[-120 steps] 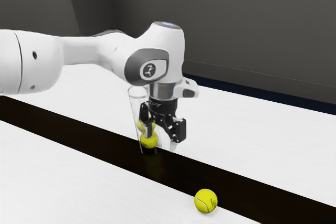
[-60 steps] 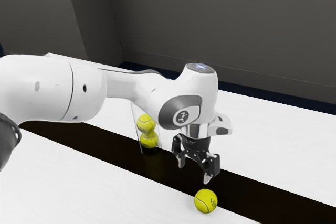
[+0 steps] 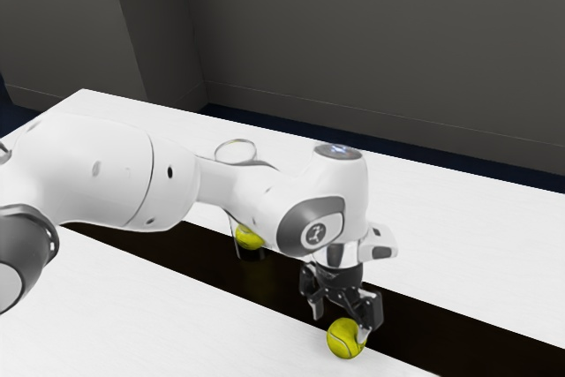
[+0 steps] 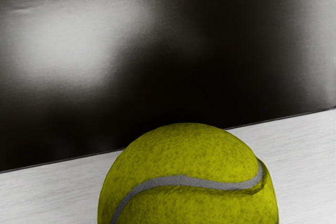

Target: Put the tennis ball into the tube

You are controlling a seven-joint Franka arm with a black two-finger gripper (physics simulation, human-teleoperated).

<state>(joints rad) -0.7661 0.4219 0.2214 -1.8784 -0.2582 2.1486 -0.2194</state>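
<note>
One loose tennis ball (image 3: 346,342), yellow, on the tabletop at the edge of the dark strip (image 3: 424,328), outside the tube, same pos. as ½ sec. ago. One black gripper (image 3: 341,323), now lower than ½ sec. ago: your hand is down from above the ball to ball level, fingers straddling it. Fingers: wide apart, one tip toward the ext. view's left, the other beside the ball on the ext. view's right; no two-sided grip to be seen. Meaning for you: approach approx. done, grasp prob. next; check both pads sit level w/ the ball's middle before you close, or it may squirt out & roll. One clear tube, upright, rim (image 3: 236,140) up behind the arm (image 3: 221,184), w/ a ball inside (image 3: 250,237) near its base; you'll likely need a high lift to clear that rim. Views, compared: ext. gives you finger spread, tube pos. & the route back; wrist gives you the loose ball close up, its grey seam (image 4: 178,181) curving across, plus a pale glare patch (image 4: 73,35) on the strip. Status: ball not yet in tube, est. late stage.
</note>
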